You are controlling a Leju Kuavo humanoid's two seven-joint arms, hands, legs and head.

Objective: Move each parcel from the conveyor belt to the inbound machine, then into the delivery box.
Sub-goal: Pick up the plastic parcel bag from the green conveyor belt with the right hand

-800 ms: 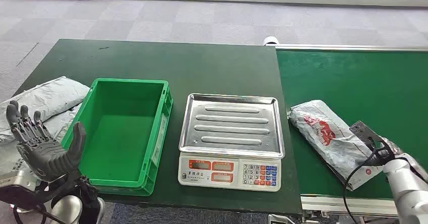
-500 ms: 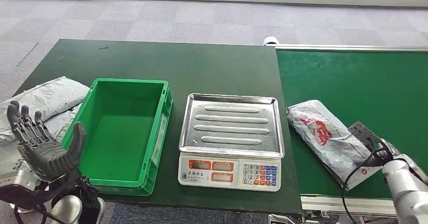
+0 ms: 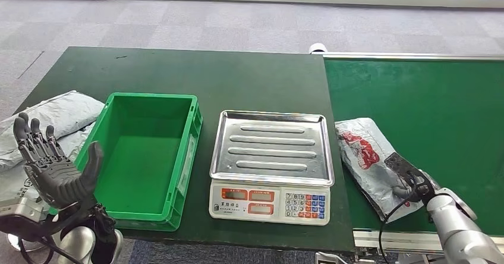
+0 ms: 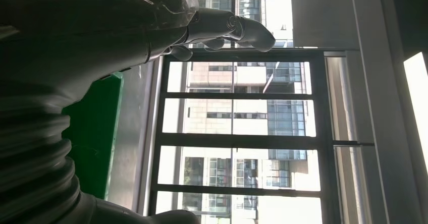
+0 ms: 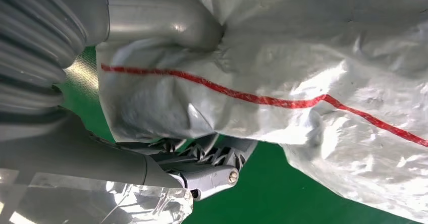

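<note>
Head view: right hand (image 3: 410,184) grips the parcel (image 3: 371,157) on the conveyor belt (image 3: 428,97).
Next, a lift leftward onto the scale tray (image 3: 271,146); left hand (image 3: 53,172) empty, fingers spread.

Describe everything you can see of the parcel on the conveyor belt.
The parcel is a grey crinkled plastic mailing bag with red print, soft and wrinkled. It lies flat and slanted on the green conveyor belt, just right of the scale. The right hand grips its near end, thumb pressed into the plastic.

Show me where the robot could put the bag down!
The scale tray is bare, and so is the green crate. Far belt beyond the parcel is free. Left of the crate, grey bags crowd the table.
</note>
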